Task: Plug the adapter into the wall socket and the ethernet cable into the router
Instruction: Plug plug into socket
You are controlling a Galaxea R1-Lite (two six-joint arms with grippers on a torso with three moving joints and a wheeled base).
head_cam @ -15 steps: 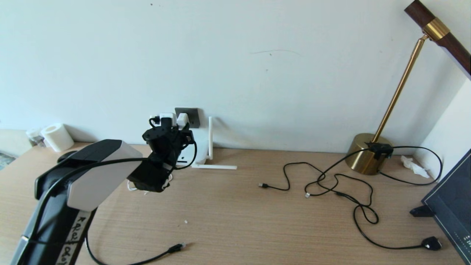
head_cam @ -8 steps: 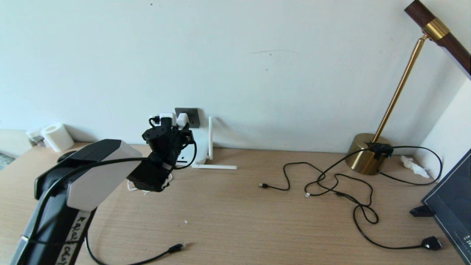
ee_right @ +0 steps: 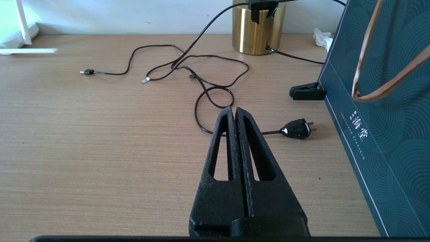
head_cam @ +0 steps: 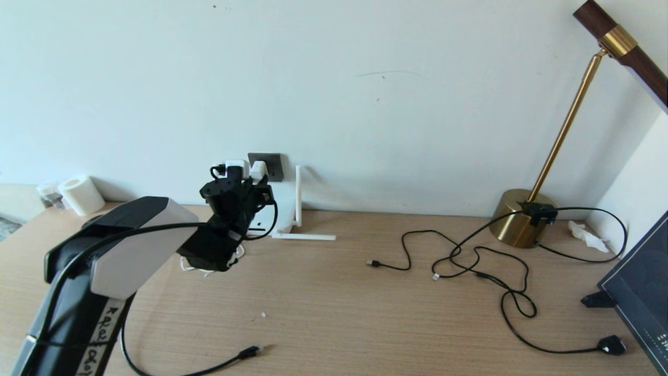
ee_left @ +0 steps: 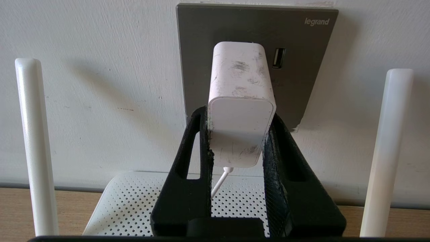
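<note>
In the left wrist view the white adapter (ee_left: 240,101) sits between the black fingers (ee_left: 198,141) of my left gripper (ee_left: 238,114), which is shut on its rear half. The adapter's far end meets the dark grey wall socket (ee_left: 201,40); its pins are hidden. Its thin white cord (ee_left: 220,181) drops toward the white perforated router (ee_left: 127,201) below, between two upright antennas (ee_left: 33,141). The head view shows my left gripper (head_cam: 250,180) at the wall socket (head_cam: 272,163) above the router (head_cam: 284,209). The ethernet cable (head_cam: 250,351) lies loose at the desk's front. My right gripper (ee_right: 234,109) hovers shut and empty over the desk.
A brass lamp base (head_cam: 519,222) stands at the back right, with thin black cords (head_cam: 469,256) looping across the desk to a small black plug (head_cam: 611,344). A dark teal bag (head_cam: 642,292) stands at the right edge, and a paper roll (head_cam: 81,194) at the back left.
</note>
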